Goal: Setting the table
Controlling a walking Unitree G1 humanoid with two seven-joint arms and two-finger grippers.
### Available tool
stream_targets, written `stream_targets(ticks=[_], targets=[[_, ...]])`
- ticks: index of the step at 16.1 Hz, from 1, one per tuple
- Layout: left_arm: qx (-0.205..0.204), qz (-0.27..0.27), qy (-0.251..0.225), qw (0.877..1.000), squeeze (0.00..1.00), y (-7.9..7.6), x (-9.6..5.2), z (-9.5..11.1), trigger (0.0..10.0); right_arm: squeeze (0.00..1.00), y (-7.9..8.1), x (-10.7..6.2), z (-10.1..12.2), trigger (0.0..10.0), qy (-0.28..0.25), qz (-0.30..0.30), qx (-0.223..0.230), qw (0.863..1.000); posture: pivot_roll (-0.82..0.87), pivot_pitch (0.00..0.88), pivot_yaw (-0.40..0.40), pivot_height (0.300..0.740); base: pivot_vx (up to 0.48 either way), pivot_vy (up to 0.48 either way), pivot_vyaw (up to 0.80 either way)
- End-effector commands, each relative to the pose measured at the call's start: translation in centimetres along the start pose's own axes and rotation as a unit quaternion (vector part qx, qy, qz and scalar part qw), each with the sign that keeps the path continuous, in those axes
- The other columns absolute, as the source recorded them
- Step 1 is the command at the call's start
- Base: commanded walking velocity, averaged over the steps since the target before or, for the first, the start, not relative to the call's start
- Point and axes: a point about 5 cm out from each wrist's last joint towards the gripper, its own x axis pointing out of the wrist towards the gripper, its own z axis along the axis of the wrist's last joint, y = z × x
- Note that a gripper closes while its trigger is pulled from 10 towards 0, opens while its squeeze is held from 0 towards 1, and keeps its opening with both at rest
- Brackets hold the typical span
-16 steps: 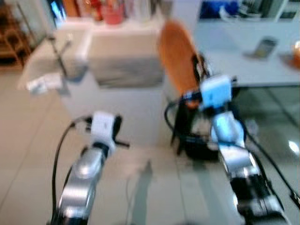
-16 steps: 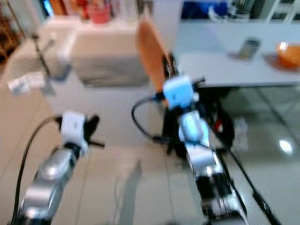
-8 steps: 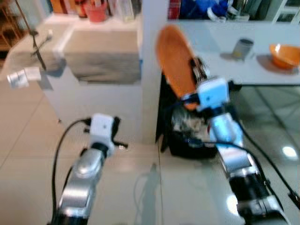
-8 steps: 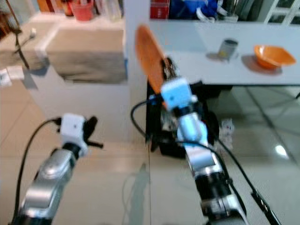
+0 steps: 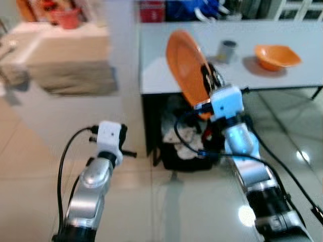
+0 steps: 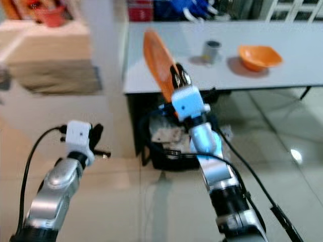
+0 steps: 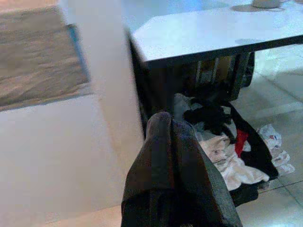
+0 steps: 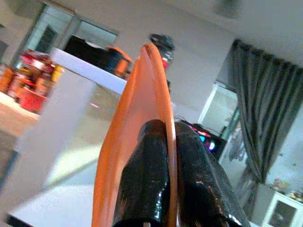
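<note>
An orange plate [image 5: 182, 65] stands on edge in the air, with my right gripper [image 5: 208, 80] shut on its rim in front of the grey table [image 5: 161, 60]. In the right wrist view the two black fingers [image 8: 150, 175] pinch the plate [image 8: 137, 118] between them. On the table farther right stand a grey cup [image 5: 228, 50] and an orange bowl [image 5: 276, 55]. My left gripper [image 5: 124, 135] hangs low at the left, shut on nothing; in its wrist view its fingers [image 7: 161, 156] lie pressed together.
A black basket of crumpled clothes [image 5: 184, 143] sits on the floor under the table's near corner. A white pillar and a counter [image 5: 70, 70] stand at the left, with a red bucket [image 5: 65, 15] behind. Glossy tiled floor [image 5: 166, 212] lies in front.
The whole view has swung to the right, so the counter slid left and the table, cup and bowl came toward the middle. The plate stays gripped; the left arm hangs as before.
</note>
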Motion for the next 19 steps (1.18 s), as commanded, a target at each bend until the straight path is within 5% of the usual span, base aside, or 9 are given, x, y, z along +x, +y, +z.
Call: stream_targets(ticks=[1,19], targets=[[0.001,-0.01,-0.004,1.0,0.0,-0.7,0.3,0.1,10.0,0.0,-1.5,0.2,0.5,0.0,-0.017,-0.022,-0.014,0.999,-0.03,0.0,0.03,0.74,0.274,-0.39,0.0],[0.007,-0.022,-0.032,0.999,0.0,-1.0,1.0,1.4,10.0,0.0,-1.6,0.3,0.5,0.0,-0.019,-0.026,-0.014,0.999,-0.04,0.0,0.037,0.74,0.278,-0.388,0.0]])
